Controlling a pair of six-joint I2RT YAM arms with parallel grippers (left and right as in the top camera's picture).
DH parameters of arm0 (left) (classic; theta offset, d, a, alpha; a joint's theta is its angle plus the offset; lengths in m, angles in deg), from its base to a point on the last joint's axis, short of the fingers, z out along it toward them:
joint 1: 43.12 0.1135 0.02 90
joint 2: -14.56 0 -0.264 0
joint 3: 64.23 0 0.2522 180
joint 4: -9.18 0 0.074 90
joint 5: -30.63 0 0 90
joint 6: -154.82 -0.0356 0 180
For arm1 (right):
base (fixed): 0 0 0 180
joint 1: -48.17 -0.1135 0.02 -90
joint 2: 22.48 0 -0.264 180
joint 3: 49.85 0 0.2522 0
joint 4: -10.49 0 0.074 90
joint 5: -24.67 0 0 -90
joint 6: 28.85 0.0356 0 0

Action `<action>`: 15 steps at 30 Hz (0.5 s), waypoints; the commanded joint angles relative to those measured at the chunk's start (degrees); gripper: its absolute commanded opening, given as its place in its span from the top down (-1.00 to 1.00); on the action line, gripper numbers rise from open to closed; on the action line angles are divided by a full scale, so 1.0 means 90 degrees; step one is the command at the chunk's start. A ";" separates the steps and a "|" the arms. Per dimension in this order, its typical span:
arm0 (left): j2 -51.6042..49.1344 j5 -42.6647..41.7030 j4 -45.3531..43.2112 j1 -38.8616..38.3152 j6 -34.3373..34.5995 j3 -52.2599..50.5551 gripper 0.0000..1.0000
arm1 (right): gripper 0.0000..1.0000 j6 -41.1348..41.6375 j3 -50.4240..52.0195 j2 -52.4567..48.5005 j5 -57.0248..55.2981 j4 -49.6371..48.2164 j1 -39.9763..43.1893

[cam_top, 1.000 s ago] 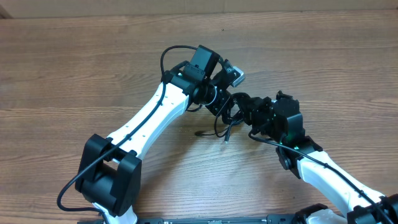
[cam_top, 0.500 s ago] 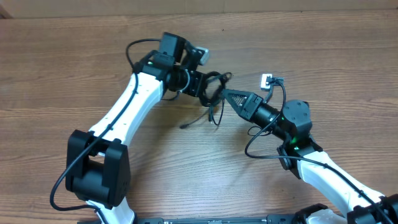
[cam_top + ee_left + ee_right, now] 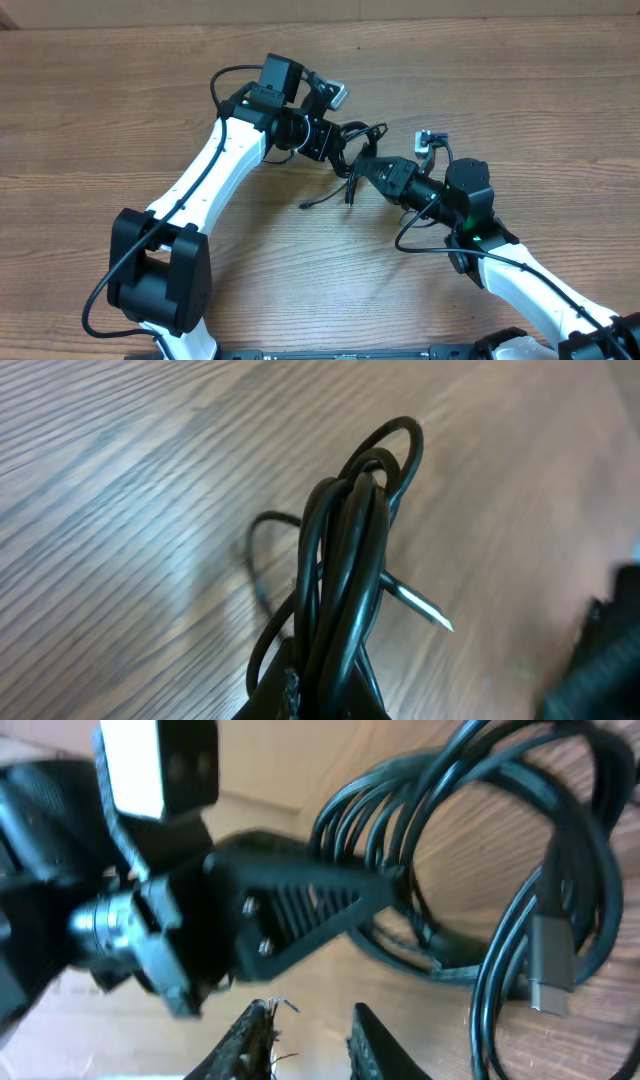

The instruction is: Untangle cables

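The cables (image 3: pixel 360 138) are a bundle of thin black looped cords, lifted above the wooden table. One loose end (image 3: pixel 318 200) hangs down above the table. My left gripper (image 3: pixel 338 142) is shut on the bundle. In the left wrist view the loops (image 3: pixel 350 540) rise from the left gripper (image 3: pixel 320 698), and a plug tip (image 3: pixel 432 612) sticks out to the right. My right gripper (image 3: pixel 366 168) is open and empty, just below and right of the bundle. The right wrist view shows the right gripper (image 3: pixel 312 1032) with bare wood in its gap, and the cable loops (image 3: pixel 480 850) with a grey plug (image 3: pixel 549 966) ahead.
The table (image 3: pixel 120 110) is bare brown wood. The two arms meet near its middle, and the left gripper's finger (image 3: pixel 300 905) fills the centre of the right wrist view. Thicker black wires run along both arms.
A second ago both grippers met at the bundle. The left gripper then carried the bundle to the left and drifted slightly back right. The right gripper has come off it.
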 commanded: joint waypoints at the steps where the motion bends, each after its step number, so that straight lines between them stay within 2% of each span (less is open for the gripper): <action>1: -0.0049 -0.0816 0.0002 -0.0061 -0.0665 0.0112 0.92 | 0.53 0.0668 -0.0049 0.0034 -0.0556 -0.0046 -0.0017; 8: -0.0049 -0.0840 0.0068 -0.0265 -0.0668 0.0112 0.92 | 0.54 0.1294 -0.0049 0.0027 -0.1088 0.0214 -0.0017; 15: -0.0046 -0.0840 0.0121 -0.0517 -0.0716 0.0112 0.92 | 0.56 0.1355 -0.0049 0.0027 -0.1574 0.0534 -0.0017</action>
